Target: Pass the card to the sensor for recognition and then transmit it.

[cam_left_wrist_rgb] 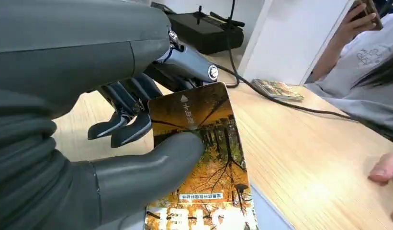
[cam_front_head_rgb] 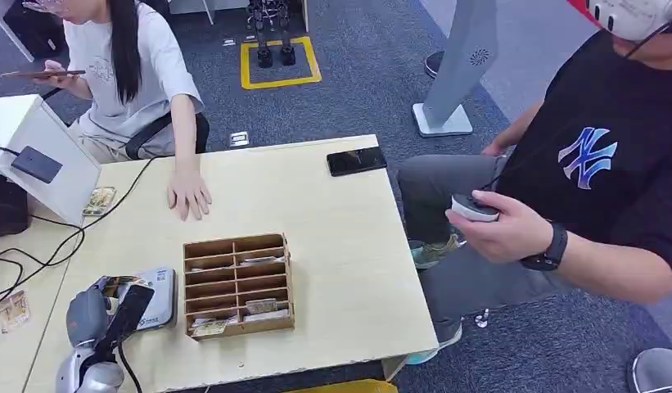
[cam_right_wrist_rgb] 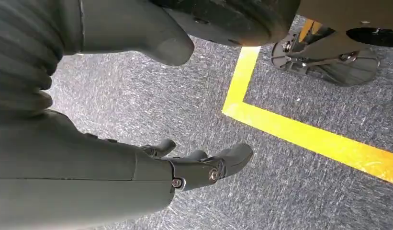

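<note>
Left hand [cam_left_wrist_rgb: 137, 143] pinching card [cam_left_wrist_rgb: 204, 158], right hand [cam_right_wrist_rgb: 194, 165] spread; wooden organizer [cam_front_head_rgb: 238, 285] beside, person's hand [cam_front_head_rgb: 189, 195] ahead

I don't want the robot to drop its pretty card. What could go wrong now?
The left hand pinches the card by one side, with much of it sticking out, so it might slip or twist on the way.

A black cable lies across the table toward the white sensor stand; the hand could snag it.

A person's hand rests on the table near that path and might get bumped.
</note>
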